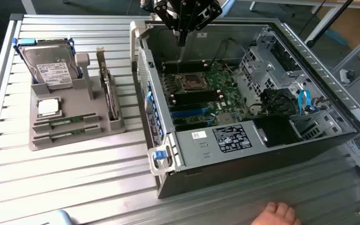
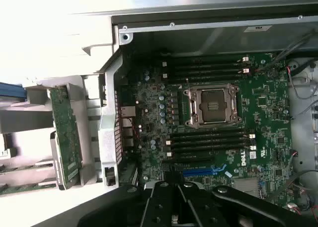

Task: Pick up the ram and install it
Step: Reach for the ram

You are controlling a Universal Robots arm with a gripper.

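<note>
Two ram sticks [image 1: 65,121] lie flat in slots of the grey holder [image 1: 73,140] on the exterior view's left, thin green boards one behind the other. My gripper [image 1: 181,41] hangs above the motherboard in the open computer case [image 1: 230,154], far from the ram, with its fingers shut together and nothing between them. In the wrist view the gripper [image 2: 173,187] looks down on the motherboard [image 2: 149,122], with its empty memory slots [image 2: 208,140] beside the open processor socket [image 2: 211,105].
The holder also carries a hard drive [image 1: 52,65], a small silver processor chip [image 1: 47,107] and an upright expansion card [image 1: 108,91]. Cables and a drive cage [image 1: 292,108] crowd the case's right side. A person's hand [image 1: 277,213] rests at the table's front edge.
</note>
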